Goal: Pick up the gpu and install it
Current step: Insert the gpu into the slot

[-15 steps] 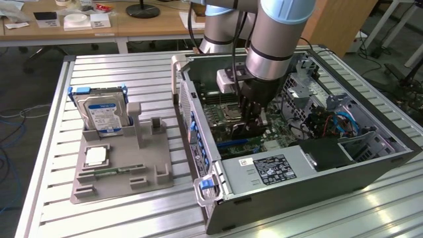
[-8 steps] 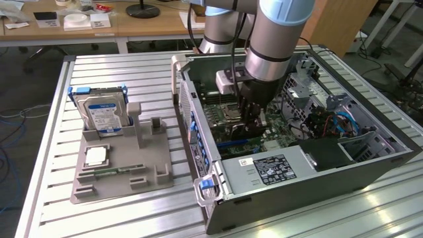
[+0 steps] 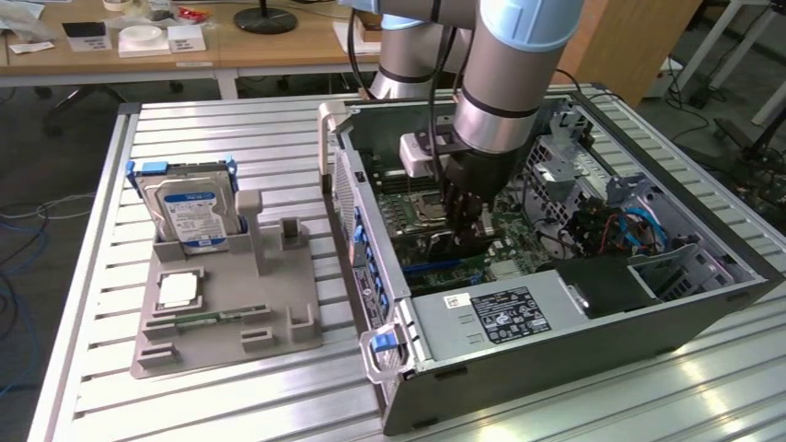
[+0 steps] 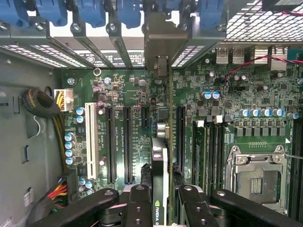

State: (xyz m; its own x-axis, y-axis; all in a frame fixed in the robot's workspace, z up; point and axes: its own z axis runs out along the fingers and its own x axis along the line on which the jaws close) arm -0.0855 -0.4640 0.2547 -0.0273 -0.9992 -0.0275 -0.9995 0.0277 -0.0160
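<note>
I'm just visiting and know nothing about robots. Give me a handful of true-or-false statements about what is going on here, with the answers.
1. The claw is shut on the gpu. True.
2. The claw is inside the open computer case, above the motherboard. True.
3. The gpu is lying on the grey holder tray. False: it is held edge-on over the motherboard's slots.
4. The hard drive sits inside the case. False: it stands upright in the grey holder tray, on the exterior view's left.
5. The processor socket on the motherboard is covered by a fan. False: it is bare and open.
</note>
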